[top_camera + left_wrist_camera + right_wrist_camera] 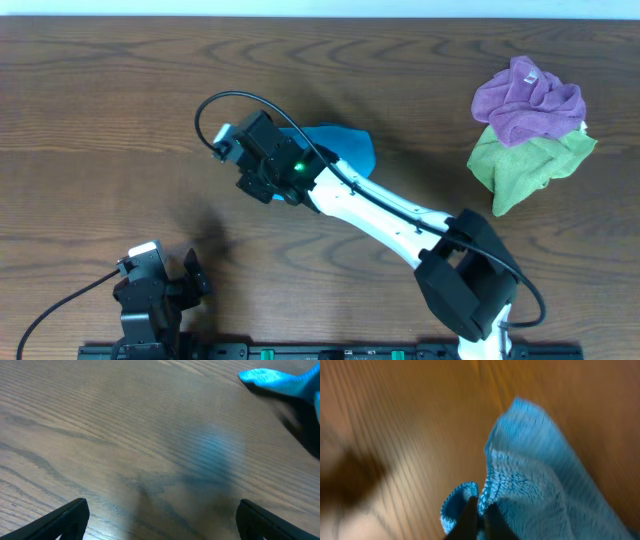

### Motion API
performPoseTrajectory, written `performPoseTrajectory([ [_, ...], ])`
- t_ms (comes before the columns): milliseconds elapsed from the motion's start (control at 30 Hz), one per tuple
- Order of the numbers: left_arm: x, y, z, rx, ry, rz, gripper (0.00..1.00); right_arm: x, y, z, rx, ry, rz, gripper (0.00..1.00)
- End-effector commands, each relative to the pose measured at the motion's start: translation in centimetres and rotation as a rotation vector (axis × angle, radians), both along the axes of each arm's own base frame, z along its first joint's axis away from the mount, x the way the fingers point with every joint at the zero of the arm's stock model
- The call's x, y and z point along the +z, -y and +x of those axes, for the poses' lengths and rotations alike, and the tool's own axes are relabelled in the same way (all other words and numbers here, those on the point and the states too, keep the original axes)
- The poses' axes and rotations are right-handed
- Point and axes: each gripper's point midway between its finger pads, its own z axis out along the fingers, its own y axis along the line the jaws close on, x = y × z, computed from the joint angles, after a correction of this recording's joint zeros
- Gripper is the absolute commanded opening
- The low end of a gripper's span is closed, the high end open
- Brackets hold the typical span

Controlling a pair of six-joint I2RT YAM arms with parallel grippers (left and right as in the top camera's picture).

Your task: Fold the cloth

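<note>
My right tool (479, 519) is pinched narrow on a rim of the cloth (540, 485), and the fuzzy sky-blue towel bunches up and drapes away from the fingertips above the table (100, 100). From overhead, the cloth sits near the middle of the table, mostly hidden under my right wrist. My left tool (162, 527) hangs wide over the wood at the near left. Far right, a purple cloth (525, 95) lies heaped on a light green cloth (520, 165), well apart from the blue one.
</note>
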Motion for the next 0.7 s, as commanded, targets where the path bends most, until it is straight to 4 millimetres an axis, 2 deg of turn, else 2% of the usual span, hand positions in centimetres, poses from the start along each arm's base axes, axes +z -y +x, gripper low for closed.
performPoseTrajectory([
  [0, -1.7, 0.3, -0.4, -0.019, -0.05, 0.0, 0.95, -0.7, -1.3, 0.2, -0.004, 0.007, 0.02, 0.18],
  [167, -1.1, 2.1, 0.4, -0.104, -0.011, -0.067, 0.95, -2.0, -2.4, 0.0, 0.001, 0.027, 0.015, 0.51],
  [233, -0.9, 2.8, 0.6, -0.135, 0.0, -0.091, 0.95, -1.7, -2.2, 0.5, -0.046, 0.052, 0.005, 0.52],
  [367, -0.6, 4.4, 0.7, -0.21, 0.015, -0.148, 0.95, 0.3, -1.0, 1.5, -0.116, 0.11, -0.025, 0.55],
  [533, 0.5, 5.5, 1.1, -0.243, 0.058, -0.207, 0.95, 3.2, 1.3, 1.8, -0.191, 0.101, -0.029, 0.66],
  [667, 2.2, 5.5, 1.4, -0.174, 0.075, -0.301, 0.95, 5.6, 4.4, 2.0, -0.292, -0.002, 0.027, 0.83],
])
